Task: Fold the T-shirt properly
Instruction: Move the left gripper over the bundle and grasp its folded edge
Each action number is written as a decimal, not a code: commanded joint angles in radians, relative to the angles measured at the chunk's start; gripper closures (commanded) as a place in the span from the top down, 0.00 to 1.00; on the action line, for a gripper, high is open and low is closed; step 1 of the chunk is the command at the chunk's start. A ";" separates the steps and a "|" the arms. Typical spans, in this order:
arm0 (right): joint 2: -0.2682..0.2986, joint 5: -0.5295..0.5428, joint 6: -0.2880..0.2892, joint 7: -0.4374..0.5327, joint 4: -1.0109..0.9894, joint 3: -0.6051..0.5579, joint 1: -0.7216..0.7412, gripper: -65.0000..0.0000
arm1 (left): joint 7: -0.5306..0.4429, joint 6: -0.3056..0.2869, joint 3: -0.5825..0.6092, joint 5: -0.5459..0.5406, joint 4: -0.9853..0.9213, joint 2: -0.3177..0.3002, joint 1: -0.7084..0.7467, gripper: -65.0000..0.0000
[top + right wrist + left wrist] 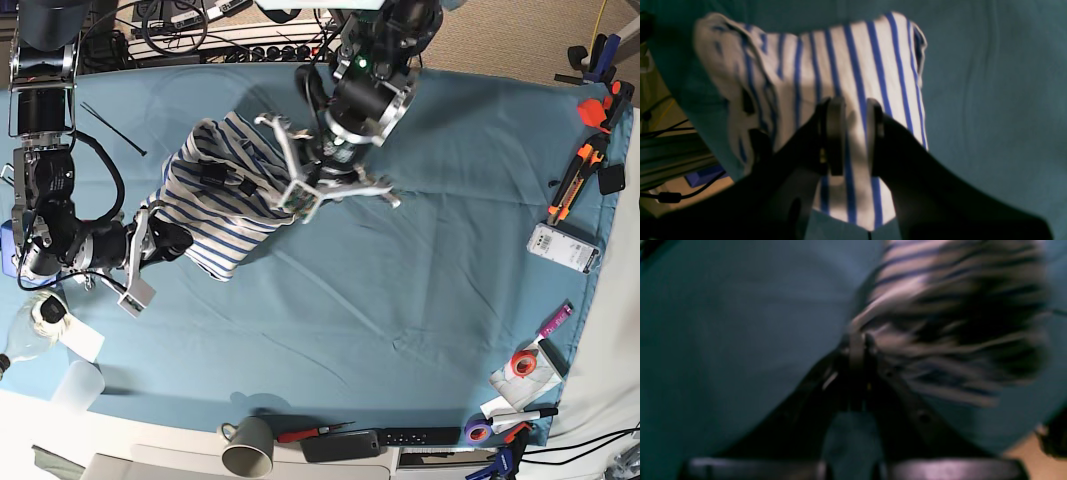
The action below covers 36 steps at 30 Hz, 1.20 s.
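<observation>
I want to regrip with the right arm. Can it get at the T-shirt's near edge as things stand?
Probably yes. The right gripper already hangs over the T-shirt, its fingers apart above the striped cloth with nothing between. The left gripper holds a different part of the shirt, away from it.

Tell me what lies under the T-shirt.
The teal cloth spreads beneath the T-shirt and all around it. Whatever sits directly under the bunched folds is covered.

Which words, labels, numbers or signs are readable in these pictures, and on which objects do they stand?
None can be read.
White packet at the teal cloth's edge: print too small.
Flat white package with a red ring: print too blurred.
T-shirt: stripes and small black patches, no readable text.
</observation>
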 commanded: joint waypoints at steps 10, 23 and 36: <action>0.015 0.018 0.001 0.017 -0.135 0.012 0.027 0.17 | -0.071 -0.157 0.005 -0.175 -0.064 0.048 -0.032 0.00; 0.015 0.013 -0.037 0.017 -0.201 0.012 0.027 0.06 | -0.085 -0.182 0.005 -0.204 -0.393 0.048 -0.218 0.00; 0.014 -0.089 -0.062 0.017 -0.201 0.012 -0.006 0.06 | -0.074 -0.088 0.004 -0.100 -0.645 0.040 -0.230 0.00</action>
